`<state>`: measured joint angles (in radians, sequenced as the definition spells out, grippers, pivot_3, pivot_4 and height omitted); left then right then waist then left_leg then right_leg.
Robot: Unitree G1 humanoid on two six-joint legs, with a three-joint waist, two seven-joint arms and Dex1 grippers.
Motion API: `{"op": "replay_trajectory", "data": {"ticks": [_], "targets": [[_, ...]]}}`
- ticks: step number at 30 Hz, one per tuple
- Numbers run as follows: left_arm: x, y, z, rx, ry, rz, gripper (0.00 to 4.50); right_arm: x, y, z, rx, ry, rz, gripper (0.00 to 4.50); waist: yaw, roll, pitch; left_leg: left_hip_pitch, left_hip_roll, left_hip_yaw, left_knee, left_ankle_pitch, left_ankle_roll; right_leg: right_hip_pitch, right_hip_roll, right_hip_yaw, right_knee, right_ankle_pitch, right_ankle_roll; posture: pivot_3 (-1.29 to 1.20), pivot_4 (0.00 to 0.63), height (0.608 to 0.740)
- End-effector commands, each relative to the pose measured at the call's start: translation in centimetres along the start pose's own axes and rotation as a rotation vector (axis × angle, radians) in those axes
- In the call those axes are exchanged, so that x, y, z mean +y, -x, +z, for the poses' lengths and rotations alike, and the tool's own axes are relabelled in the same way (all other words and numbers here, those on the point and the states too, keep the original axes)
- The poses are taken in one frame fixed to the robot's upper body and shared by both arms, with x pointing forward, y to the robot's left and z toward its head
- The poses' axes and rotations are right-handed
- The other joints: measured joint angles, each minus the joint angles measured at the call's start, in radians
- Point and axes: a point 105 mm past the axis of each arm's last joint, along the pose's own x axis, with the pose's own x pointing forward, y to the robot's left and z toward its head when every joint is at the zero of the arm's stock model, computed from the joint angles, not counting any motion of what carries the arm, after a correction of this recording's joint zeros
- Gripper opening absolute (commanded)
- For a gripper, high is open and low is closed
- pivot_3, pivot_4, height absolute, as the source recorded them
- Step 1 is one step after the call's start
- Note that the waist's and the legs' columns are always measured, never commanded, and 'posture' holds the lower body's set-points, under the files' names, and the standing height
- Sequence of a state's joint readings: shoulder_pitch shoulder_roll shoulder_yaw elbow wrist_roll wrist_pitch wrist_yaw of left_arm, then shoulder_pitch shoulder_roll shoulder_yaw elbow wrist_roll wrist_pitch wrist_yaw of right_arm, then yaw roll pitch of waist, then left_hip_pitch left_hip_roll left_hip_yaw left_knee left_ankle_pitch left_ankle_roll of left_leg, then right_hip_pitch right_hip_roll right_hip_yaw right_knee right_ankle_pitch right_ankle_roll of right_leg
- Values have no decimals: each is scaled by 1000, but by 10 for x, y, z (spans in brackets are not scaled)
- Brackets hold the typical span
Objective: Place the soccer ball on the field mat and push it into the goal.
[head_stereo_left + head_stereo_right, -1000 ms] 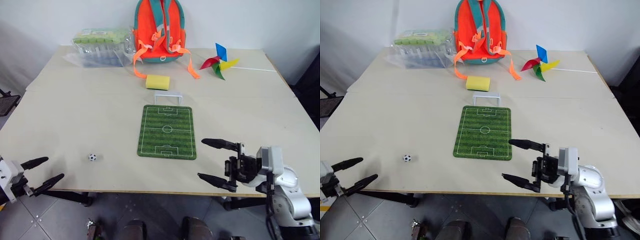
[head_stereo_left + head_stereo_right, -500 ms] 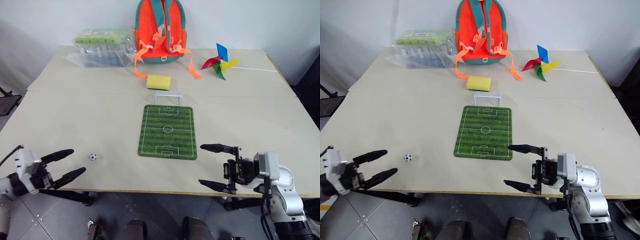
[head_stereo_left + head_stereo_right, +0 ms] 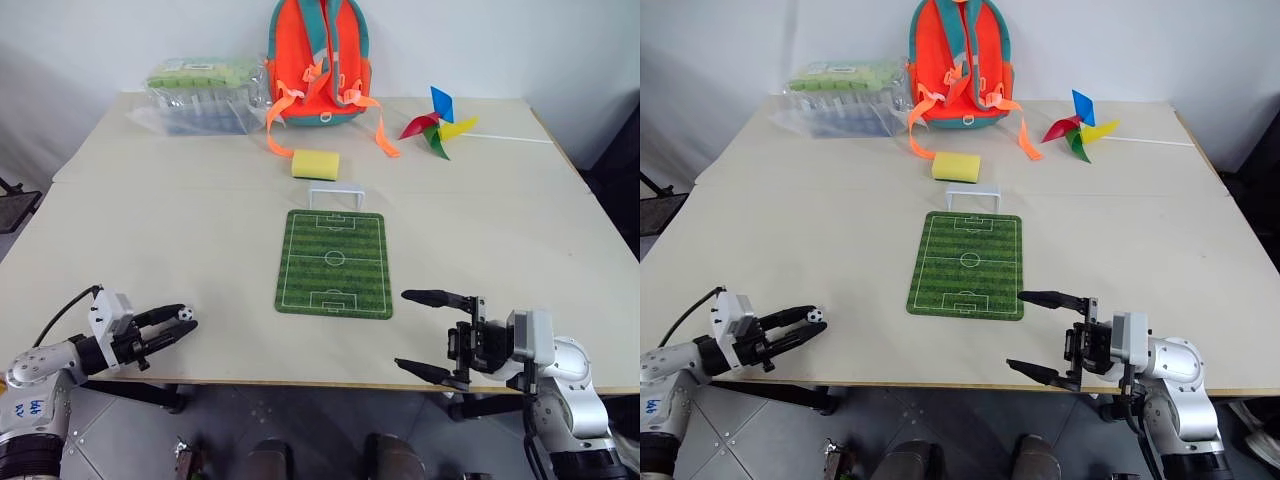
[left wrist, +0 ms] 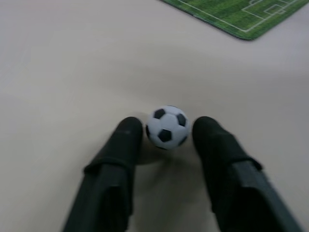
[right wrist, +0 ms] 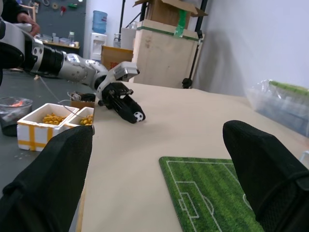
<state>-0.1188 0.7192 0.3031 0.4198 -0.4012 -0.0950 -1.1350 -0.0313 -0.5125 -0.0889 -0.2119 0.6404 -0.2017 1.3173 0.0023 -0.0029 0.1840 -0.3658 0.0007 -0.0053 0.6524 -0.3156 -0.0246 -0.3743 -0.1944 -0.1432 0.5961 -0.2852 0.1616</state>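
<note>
The left gripper [image 4: 166,133] brackets the soccer ball [image 4: 167,127], fingers narrowed around it, left of the field mat [image 3: 334,262]. Right gripper [image 3: 432,335] wide open. Lifting, placing and pushing into the goal [image 3: 336,193] remain.

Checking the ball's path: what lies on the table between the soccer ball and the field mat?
Nothing: in the left eye view, bare table separates the soccer ball from the field mat.

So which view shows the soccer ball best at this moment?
The left wrist view: the soccer ball sits large between the left gripper's two fingertips on the table. Both eye views show it as a speck at those fingertips; the right wrist view shows it small and far off.
</note>
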Motion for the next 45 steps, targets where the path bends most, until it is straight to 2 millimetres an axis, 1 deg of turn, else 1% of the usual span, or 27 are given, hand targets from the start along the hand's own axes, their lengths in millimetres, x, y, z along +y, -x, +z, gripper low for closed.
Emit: {"op": "replay_trajectory", "data": {"ticks": [1, 3, 5, 7, 8, 10, 11, 12, 14, 16, 17, 19, 22, 25, 28, 34, 38, 40, 41, 44, 45], "targets": [[-1, -7, 3, -26, -15, -13, 855, -2, 0, 7, -1, 36, -13, 4500, 1, 0, 0, 0, 0, 0, 0, 0, 0, 0, 0, 0, 0, 0, 0, 0, 150, 740], [-2, -12, 13, -63, -43, -30, 855, -3, 2, 5, 13, 45, -26, 4500, 2, 0, 0, 0, 0, 0, 0, 0, 0, 0, 0, 0, 0, 0, 0, 0, 150, 740], [-6, -19, 30, -107, -74, -71, 855, -5, 9, 3, 33, 59, -52, 4500, 1, 0, 0, 0, 0, 0, 1, 0, 0, 0, 0, 0, 0, 0, 0, 0, 150, 740], [-15, -32, 47, -132, -107, -150, 855, -6, 21, 3, 66, 75, -68, 4500, 8, 0, 0, 0, 0, 0, 1, 0, 0, 0, 0, 0, 0, 0, 0, 0, 150, 740], [-18, -36, 53, -136, -116, -178, 855, -6, 25, 4, 78, 80, -72, 4500, 13, 0, 0, -1, 0, 0, 1, 0, 0, 0, 0, 0, 0, 0, 0, 0, 150, 740], [-30, -58, 72, -145, -143, -274, 855, -7, 44, 3, 135, 90, -89, 4500, 20, 0, 0, -1, 0, 0, 3, 0, 0, 0, 0, 1, 0, 1, 0, 0, 150, 740], [-36, -69, 77, -128, -169, -322, 855, -7, 54, 3, 166, 94, -99, 4500, 25, 0, 0, -1, 0, 0, 4, 0, 1, 0, 0, 1, 0, 1, 0, 0, 150, 740], [-40, -77, 80, -114, -187, -353, 855, -8, 60, 3, 185, 96, -105, 4500, 27, 0, 0, -2, 0, 0, 5, 0, 1, 0, 0, 1, 0, 1, 1, 0, 150, 740], [-55, -110, 87, -77, -245, -438, 855, -10, 84, 2, 264, 103, -131, 4500, 27, 0, 0, -2, -1, 1, 6, -1, 2, 1, 0, 1, 0, 2, 1, 0, 150, 740], [-77, -147, 98, -87, -286, -522, 855, -16, 110, 3, 332, 106, -192, 4500, 40, 0, 0, -3, -2, 1, 9, -1, 3, 2, 0, 2, -1, 4, 3, 0, 150, 740], [-84, -158, 101, -98, -294, -544, 855, -16, 117, 4, 348, 108, -200, 4500, 42, 0, 0, -4, -2, 1, 11, -2, 4, 3, 0, 2, -2, 5, 4, 0, 150, 740], [-93, -173, 102, -94, -309, -564, 855, -13, 122, 4, 357, 101, -202, 4500, 31, -1, 0, -3, -2, 4, 12, -3, 6, 4, 0, 5, -6, 8, 5, 0, 150, 740], [-99, -189, 98, -75, -354, -571, 855, -6, 120, 6, 341, 103, -212, 4500, 6, -1, 0, -2, 1, 10, 9, -3, 6, 1, 3, 10, -6, 8, 5, 0, 150, 740], [-102, -198, 93, -64, -369, -569, 855, 0, 113, 7, 322, 108, -229, 4500, 1, -1, 0, -2, 2, 11, 9, -3, 6, 0, 4, 11, -7, 8, 5, 0, 150, 740], [-105, -203, 90, -52, -383, -566, 855, 5, 107, 8, 310, 110, -247, 4500, 11, -1, 0, -3, 1, 12, 12, -3, 6, 0, 4, 12, -7, 9, 6, 0, 150, 740], [-108, -204, 82, -28, -397, -586, 855, 9, 101, 7, 305, 110, -270, 4500, 26, -1, 0, -3, 1, 12, 13, -3, 7, 0, 4, 13, -7, 10, 6, 0, 150, 740], [-109, -204, 83, -22, -377, -604, 855, 8, 95, 6, 295, 114, -277, 4500, 26, -1, 0, -3, 1, 12, 13, -3, 7, 0, 4, 13, -7, 10, 6, 0, 150, 740], [-109, -203, 84, -26, -378, -610, 1609, 7, 93, 5, 293, 113, -277, 4500, 25, -1, 0, -3, 1, 12, 13, -3, 7, 0, 4, 13, -7, 10, 6, 0, 150, 740], [-109, -202, 86, -39, -386, -607, 1845, 7, 93, 5, 293, 113, -277, 4500, 25, -1, 0, -3, 1, 12, 13, -3, 7, 0, 4, 13, -7, 10, 6, 0, 150, 740], [-109, -199, 89, -48, -396, -623, 2859, 6, 90, 4, 290, 113, -279, 4500, 25, -1, 0, -3, 1, 12, 13, -3, 7, 0, 4, 13, -7, 10, 6, 0, 150, 740], [-109, -198, 89, -49, -401, -628, 3108, 6, 89, 4, 288, 111, -278, 4500, 25, -1, 0, -3, 1, 12, 13, -3, 7, 0, 4, 13, -7, 10, 6, 0, 150, 740]]}}
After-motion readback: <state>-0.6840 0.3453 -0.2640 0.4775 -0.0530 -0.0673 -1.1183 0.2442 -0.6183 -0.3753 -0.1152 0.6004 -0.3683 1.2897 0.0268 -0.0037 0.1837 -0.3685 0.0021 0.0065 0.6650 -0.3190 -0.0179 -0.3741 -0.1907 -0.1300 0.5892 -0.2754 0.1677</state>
